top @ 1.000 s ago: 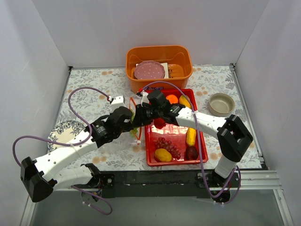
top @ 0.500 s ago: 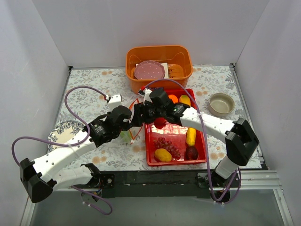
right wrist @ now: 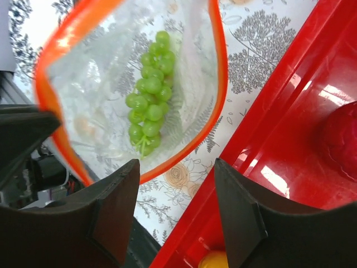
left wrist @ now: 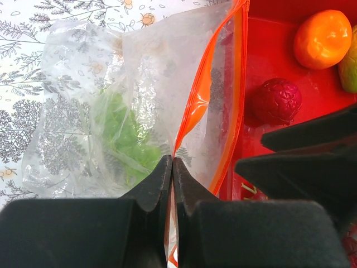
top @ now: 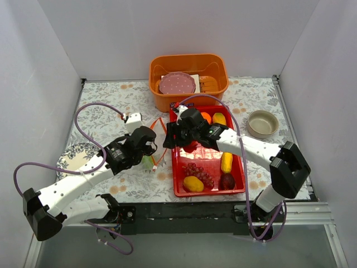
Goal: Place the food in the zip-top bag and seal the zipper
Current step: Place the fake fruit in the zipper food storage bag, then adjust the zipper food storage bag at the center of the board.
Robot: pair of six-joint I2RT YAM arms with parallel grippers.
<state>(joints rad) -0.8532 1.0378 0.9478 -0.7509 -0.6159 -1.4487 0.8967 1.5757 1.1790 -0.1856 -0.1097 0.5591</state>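
While the flowered table [top: 111, 100] carries the red tray [top: 207, 158] with the orange [left wrist: 323, 39] and a dark-red piece [left wrist: 276, 100] in it, the zip-top bag [left wrist: 83, 84] sits at the tray's left edge, mouth gaping wide. My left gripper [left wrist: 172, 167] is pinched tight on the orange-red zipper [left wrist: 196, 106], and my right gripper [right wrist: 175, 164] hangs over that opening, fingers spread, nothing between them. Down inside the clear plastic: one bunch of green grapes [right wrist: 148, 106]!
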